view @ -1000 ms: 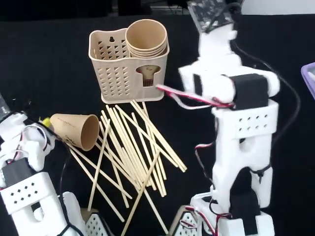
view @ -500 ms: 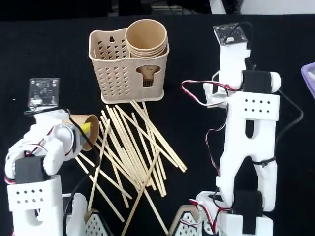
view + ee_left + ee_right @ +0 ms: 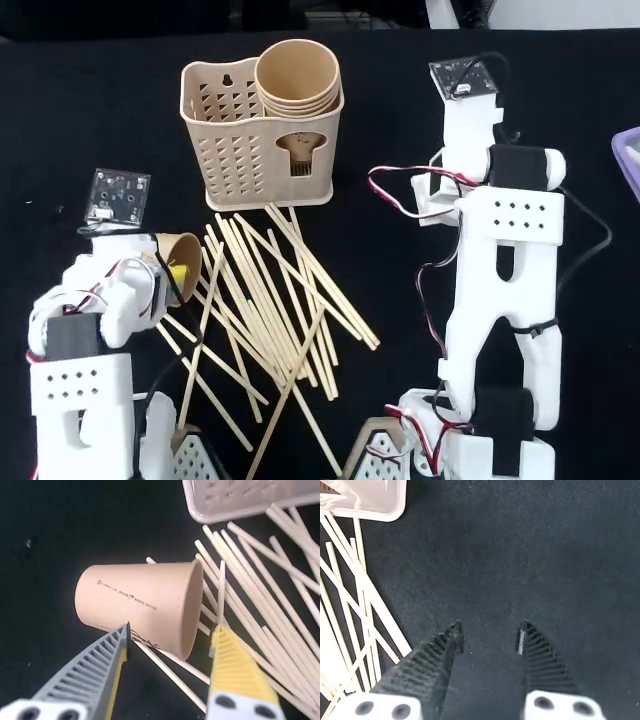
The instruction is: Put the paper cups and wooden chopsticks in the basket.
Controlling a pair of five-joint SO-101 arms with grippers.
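Observation:
A paper cup [image 3: 137, 605] lies on its side on the black table, its mouth toward the chopsticks [image 3: 260, 595]. My left gripper [image 3: 171, 630] is open, with its grey finger beside the cup's wall and its yellow finger past the rim. From above, the left arm covers most of this cup [image 3: 183, 262]. The beige basket [image 3: 240, 150] stands at the back and holds a stack of paper cups [image 3: 297, 75]. Many wooden chopsticks [image 3: 265, 310] lie spread in front of it. My right gripper [image 3: 489, 627] is open over bare cloth, right of the chopsticks [image 3: 350, 605].
The basket's corner [image 3: 365, 500] lies a little beyond the right gripper. A purple container's edge [image 3: 628, 150] shows at the far right. The right arm [image 3: 505, 260] stands upright right of the chopstick pile. Arm bases sit along the front edge.
The left arm has swung in from the left edge and now sits over the lying cup. The right arm has drawn back from the basket and stands upright.

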